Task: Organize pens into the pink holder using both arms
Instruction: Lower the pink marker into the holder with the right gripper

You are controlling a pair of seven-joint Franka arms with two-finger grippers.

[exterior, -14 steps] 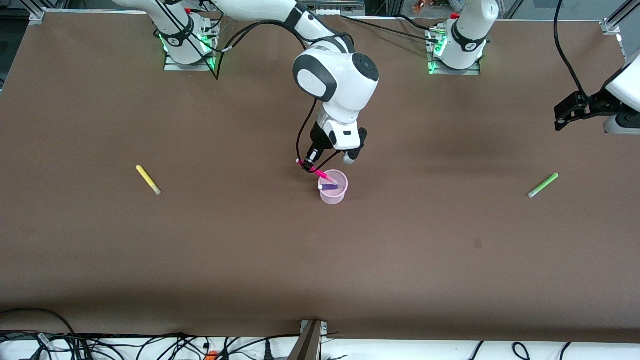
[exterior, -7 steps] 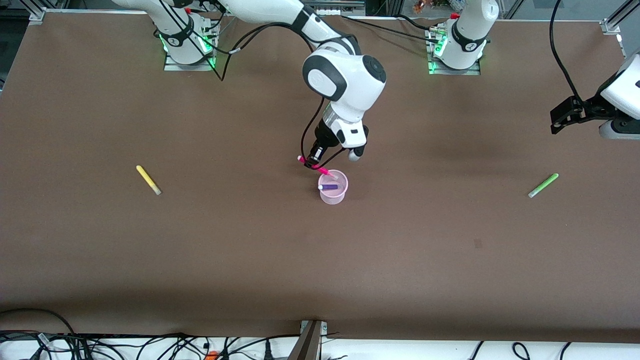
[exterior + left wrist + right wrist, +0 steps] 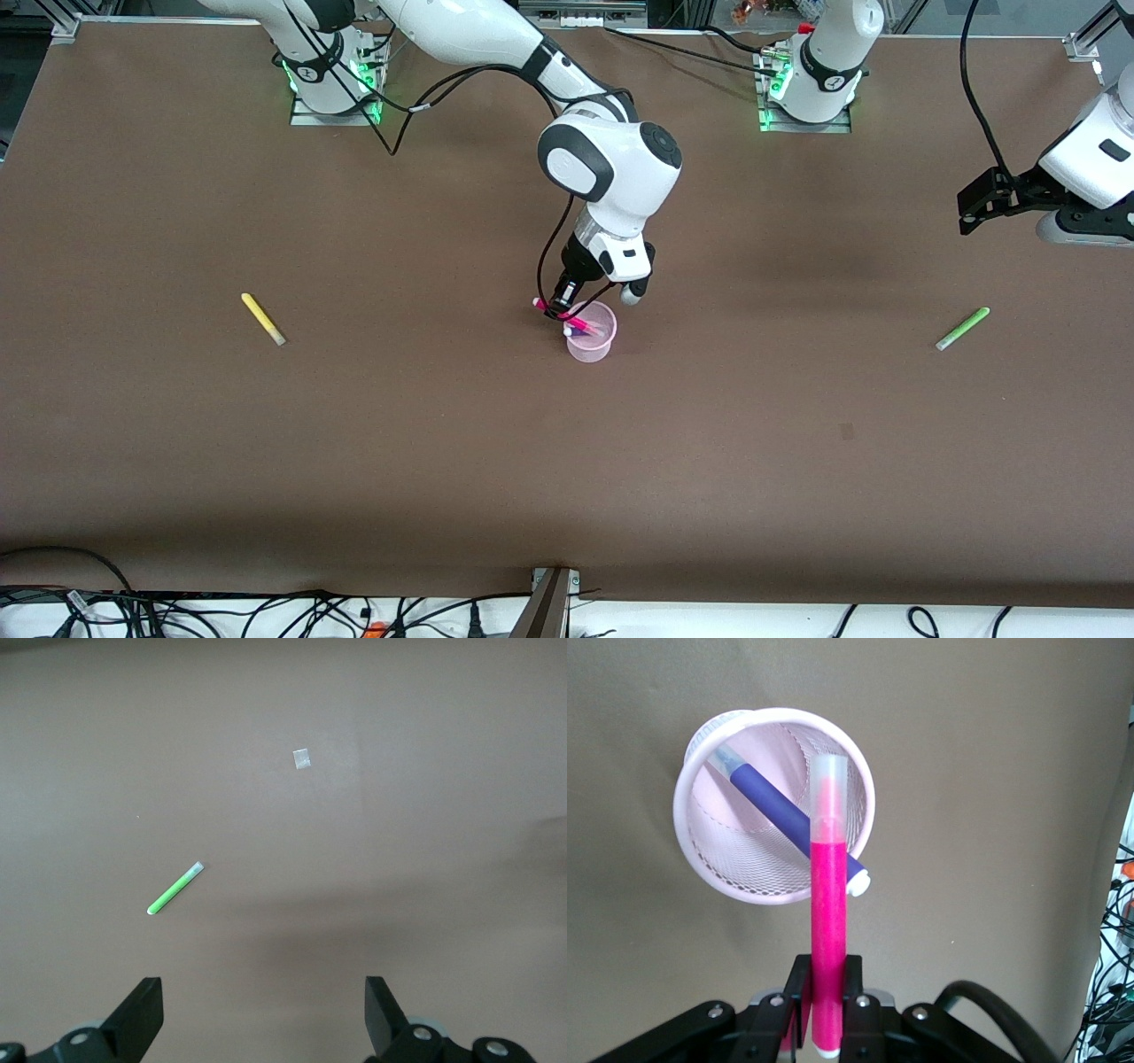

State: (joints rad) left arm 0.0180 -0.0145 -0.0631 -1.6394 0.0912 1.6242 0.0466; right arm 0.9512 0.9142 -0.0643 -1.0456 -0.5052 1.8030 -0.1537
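Pens: purple pen (image 3: pixel 580 332) already inside pink holder (image 3: pixel 591 344) mid-table. Your right gripper (image 3: pixel 560 309) clamps the magenta pen (image 3: pixel 565 319) over its rim, at the cup's 10 o'clock. Left gripper (image 3: pixel 264 1014) waits wide above the green pen (image 3: pixel 962 328). Yellow pen (image 3: pixel 263 318) untouched.

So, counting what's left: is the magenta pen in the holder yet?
Not yet: right gripper grips magenta pen, tip over pink holder.
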